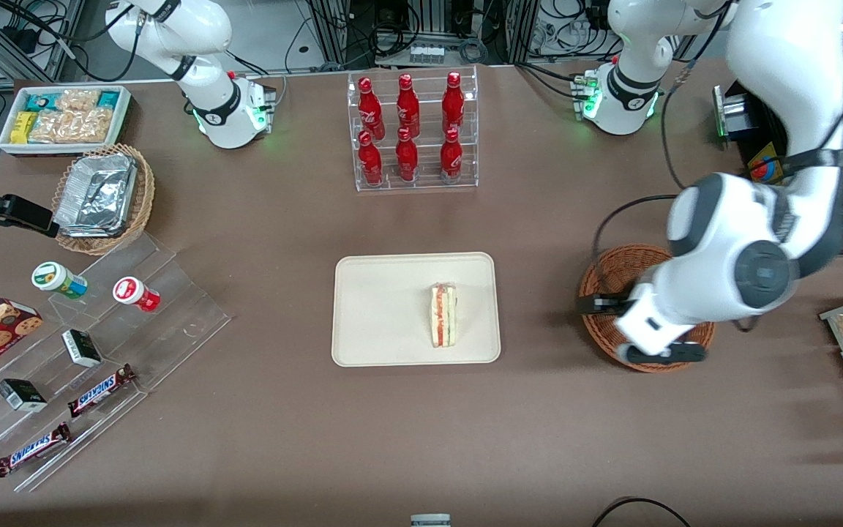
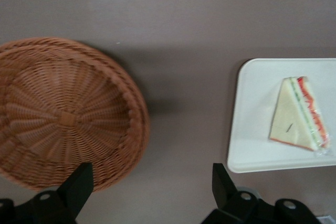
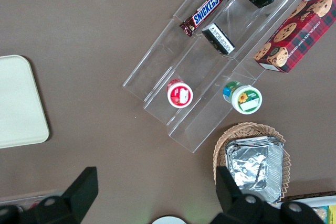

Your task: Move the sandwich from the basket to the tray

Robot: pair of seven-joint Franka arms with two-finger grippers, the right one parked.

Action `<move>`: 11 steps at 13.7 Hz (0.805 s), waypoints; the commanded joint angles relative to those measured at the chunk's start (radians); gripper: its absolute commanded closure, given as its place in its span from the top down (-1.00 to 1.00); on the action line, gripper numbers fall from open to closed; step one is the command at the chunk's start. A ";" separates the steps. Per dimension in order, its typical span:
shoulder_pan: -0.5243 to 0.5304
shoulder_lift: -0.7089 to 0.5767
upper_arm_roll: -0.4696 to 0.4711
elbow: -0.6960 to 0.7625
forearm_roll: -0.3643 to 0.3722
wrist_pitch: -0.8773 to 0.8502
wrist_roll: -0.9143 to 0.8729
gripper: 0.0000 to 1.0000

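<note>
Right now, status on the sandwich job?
Gripper open, empty, above the basket. Sandwich lying on the tray. Basket empty. Nothing in the way.

Sandwich [image 2: 296, 113] on tray [image 2: 252, 129]; open-fingered tool [image 2: 149, 187] over table

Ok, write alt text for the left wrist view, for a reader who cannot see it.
The sandwich lies flat on the cream tray, while the reddish-brown wicker basket sits empty beside the tray on the brown table. The open, empty claw hangs over the bare table between basket and tray.
</note>
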 commanded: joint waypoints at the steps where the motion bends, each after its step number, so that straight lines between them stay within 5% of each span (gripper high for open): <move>1: 0.058 -0.067 -0.009 -0.021 -0.018 -0.075 0.059 0.99; 11: 0.101 -0.226 0.069 -0.021 0.005 -0.176 0.050 0.99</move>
